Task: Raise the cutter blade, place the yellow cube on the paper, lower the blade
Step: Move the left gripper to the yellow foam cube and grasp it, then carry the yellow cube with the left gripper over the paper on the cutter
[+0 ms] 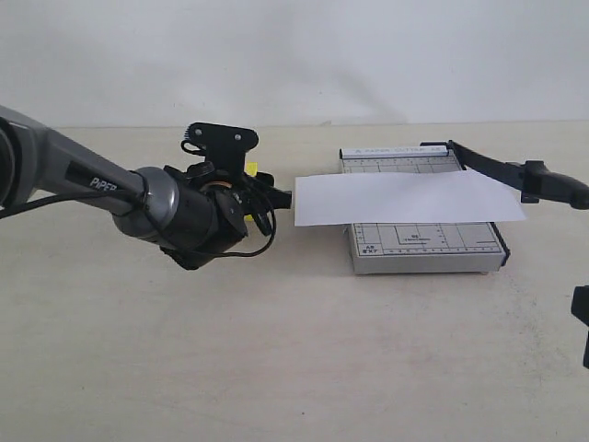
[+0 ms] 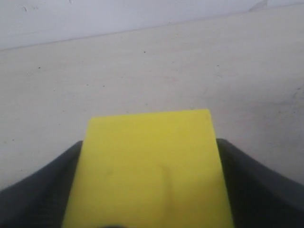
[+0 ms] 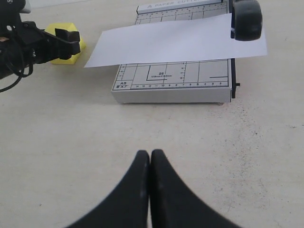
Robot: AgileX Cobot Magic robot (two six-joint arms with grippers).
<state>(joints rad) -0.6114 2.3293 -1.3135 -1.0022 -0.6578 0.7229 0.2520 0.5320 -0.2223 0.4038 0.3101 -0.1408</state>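
Note:
The yellow cube (image 2: 149, 171) fills the gap between the black fingers (image 2: 247, 180) of my left gripper (image 2: 149, 143), which press on both its sides. In the exterior view only a corner of the cube (image 1: 250, 168) shows behind that gripper (image 1: 269, 186), left of the trimmer. The right wrist view shows the cube (image 3: 59, 47) low at the table surface. The white paper (image 1: 405, 198) lies across the grey trimmer board (image 1: 423, 250). The cutter blade (image 1: 511, 173) is raised, its handle (image 3: 247, 19) up over the paper's end. My right gripper (image 3: 150, 154) is shut and empty above bare table.
The paper (image 3: 175, 40) overhangs the board (image 3: 175, 78) on both sides, its left end close to the left gripper. A pale wall runs behind the beige table (image 1: 276, 368). A bit of my right arm (image 1: 582, 322) shows at the right edge.

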